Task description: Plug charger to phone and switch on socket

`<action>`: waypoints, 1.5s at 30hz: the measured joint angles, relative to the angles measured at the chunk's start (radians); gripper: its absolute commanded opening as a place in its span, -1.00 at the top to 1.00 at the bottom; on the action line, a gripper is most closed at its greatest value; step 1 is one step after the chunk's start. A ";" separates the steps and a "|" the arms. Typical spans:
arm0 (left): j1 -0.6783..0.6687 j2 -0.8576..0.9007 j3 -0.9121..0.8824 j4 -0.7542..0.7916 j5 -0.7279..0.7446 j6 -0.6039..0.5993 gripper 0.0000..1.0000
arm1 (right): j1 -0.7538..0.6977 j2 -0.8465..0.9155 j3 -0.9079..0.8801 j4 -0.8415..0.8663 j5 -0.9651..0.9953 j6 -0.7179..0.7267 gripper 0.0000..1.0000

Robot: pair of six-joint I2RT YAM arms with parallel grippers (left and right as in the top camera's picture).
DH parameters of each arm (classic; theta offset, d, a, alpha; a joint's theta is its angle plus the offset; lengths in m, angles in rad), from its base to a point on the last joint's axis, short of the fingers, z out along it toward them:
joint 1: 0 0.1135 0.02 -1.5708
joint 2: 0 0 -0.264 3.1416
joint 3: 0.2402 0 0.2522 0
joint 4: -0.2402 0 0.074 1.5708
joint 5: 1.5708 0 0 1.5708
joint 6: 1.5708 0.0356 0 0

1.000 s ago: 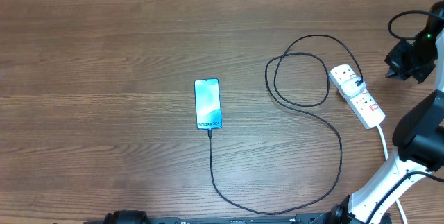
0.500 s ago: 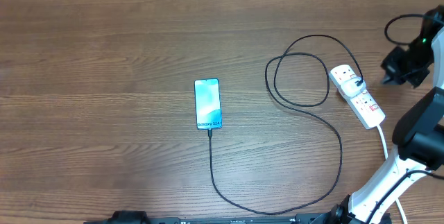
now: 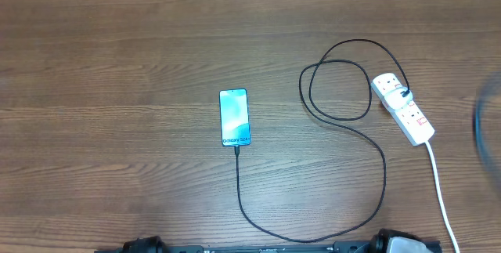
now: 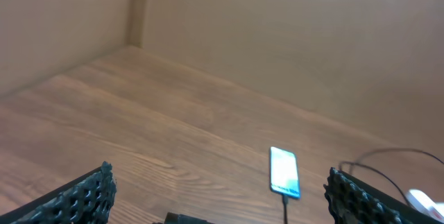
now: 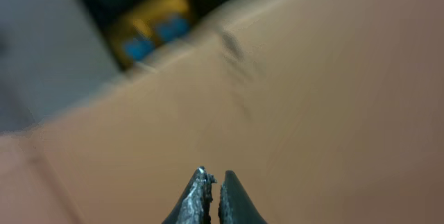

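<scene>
The phone (image 3: 235,117) lies flat mid-table with its light blue screen lit; it also shows in the left wrist view (image 4: 284,173). The thin black charger cable (image 3: 383,167) runs from the phone's near end, loops right, and its plug end (image 3: 401,92) sits in the white socket strip (image 3: 403,108). The connector tip (image 3: 236,147) is at the phone's port. My left gripper (image 4: 218,196) is open wide and empty, back from the phone. My right gripper (image 5: 212,179) is shut on nothing and faces a blurred brown wall. Neither gripper shows in the overhead view.
The strip's white cord (image 3: 440,190) runs to the front right edge. A faint blur (image 3: 481,128) shows at the right edge. Cardboard walls (image 4: 277,37) stand behind the table. A yellow object (image 5: 149,23) with blue parts shows beyond the wall.
My right arm has swung away from beside the socket strip and left the overhead view, leaving only a blur at the right edge. Phone, cable and strip have not moved.
</scene>
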 measured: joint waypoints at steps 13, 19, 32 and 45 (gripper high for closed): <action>-0.106 0.000 0.000 0.000 0.000 0.000 -1.00 | 0.042 -0.109 -0.100 -0.229 0.022 -0.196 0.83; -0.126 0.000 -0.001 0.000 0.000 0.000 -1.00 | 0.042 -0.232 -0.292 -0.191 0.024 -0.213 0.77; -0.126 -0.001 -0.031 0.138 -0.071 0.001 -0.99 | 0.042 -0.466 -0.503 -0.116 0.024 -0.223 0.66; -0.126 -0.005 -0.598 0.664 0.032 0.190 -1.00 | 0.042 -0.478 -0.510 -0.117 0.024 -0.223 0.63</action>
